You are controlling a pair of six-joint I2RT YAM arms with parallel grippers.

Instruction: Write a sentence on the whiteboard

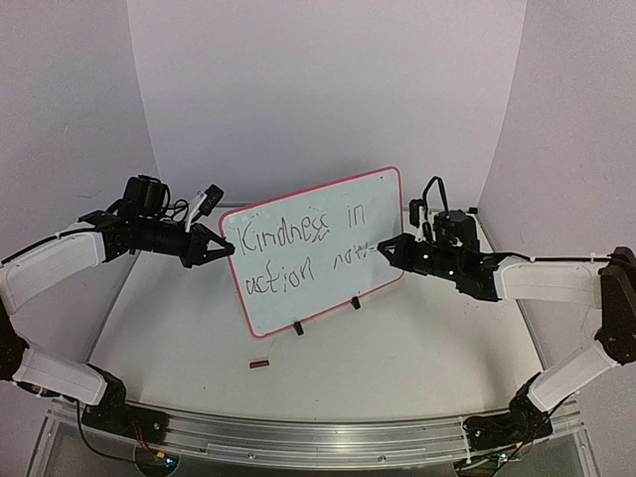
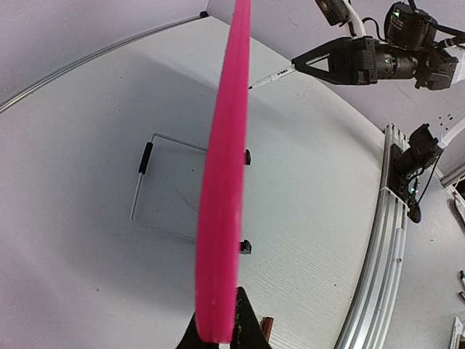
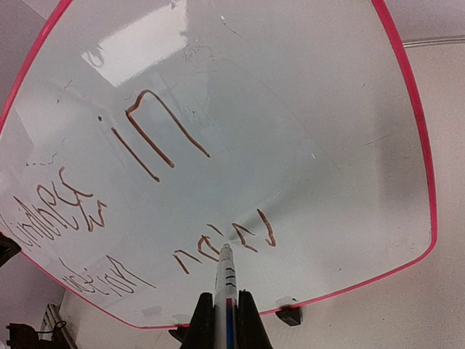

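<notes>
The whiteboard [image 1: 328,224], glossy white with a red rim, stands tilted mid-table. The sentence [image 1: 295,238] on it reads "Kindness in action now" in thin uneven strokes. My left gripper [image 1: 228,251] is shut on the board's left edge; in the left wrist view that rim [image 2: 225,182] runs edge-on between the jaws of the left gripper [image 2: 218,323]. My right gripper [image 1: 383,250] is shut on a white marker [image 3: 226,265]. The marker's tip touches the board [image 3: 312,109] at the last word. In the right wrist view the right gripper [image 3: 225,298] shows below the lettering [image 3: 135,155].
Two black clip feet [image 1: 297,329] [image 1: 355,303] hold the board's lower rim. A small dark red cap [image 1: 259,365] lies in front of the board. A wire stand [image 2: 145,156] sits behind it. An aluminium rail [image 1: 318,429] lines the near edge; white walls enclose the table.
</notes>
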